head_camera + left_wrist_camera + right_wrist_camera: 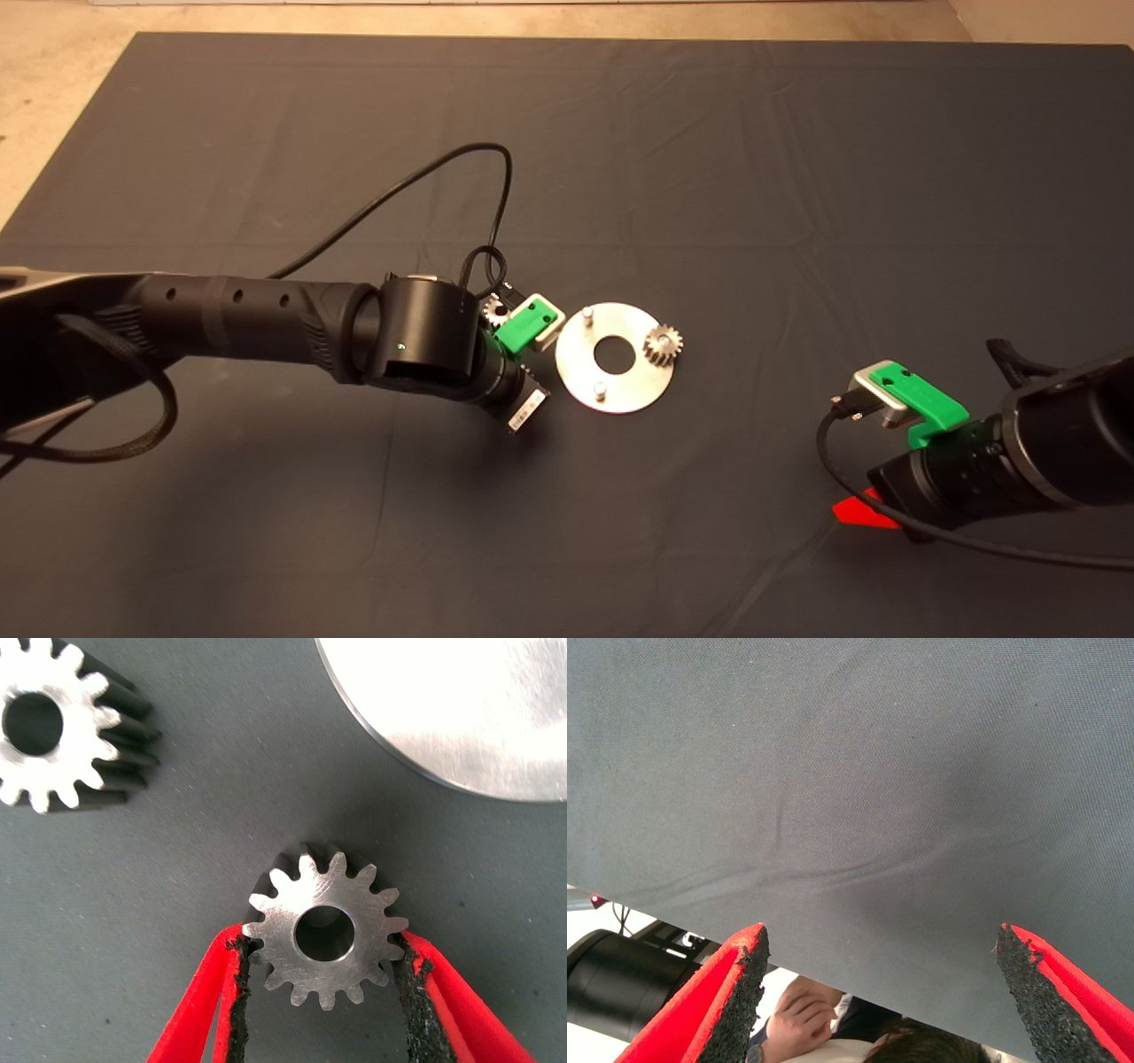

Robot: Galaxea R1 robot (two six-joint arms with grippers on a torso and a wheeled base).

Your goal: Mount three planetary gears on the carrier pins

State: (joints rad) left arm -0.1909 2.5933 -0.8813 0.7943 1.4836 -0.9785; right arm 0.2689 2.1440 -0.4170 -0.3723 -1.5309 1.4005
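The silver carrier disc [636, 383] lies at the middle of the mat. One planetary gear [663, 344] sits on its right pin. Two bare carrier pins [586, 313] [600, 388] stand on the disc. My left gripper [523, 330] is just left of the disc, pointing down. In the left wrist view its pads [237, 979] press both sides of a second gear [325, 930] on the mat. A third gear [53, 722] [496, 310] lies loose beside it. The disc's edge [469, 709] is close by. My right gripper [852, 512] [881, 943] is open and empty at the lower right.
A black cable [425, 186] loops over the mat behind the left arm. The right wrist view looks past the mat's edge [700, 935] at a person's hand [799, 1019] below.
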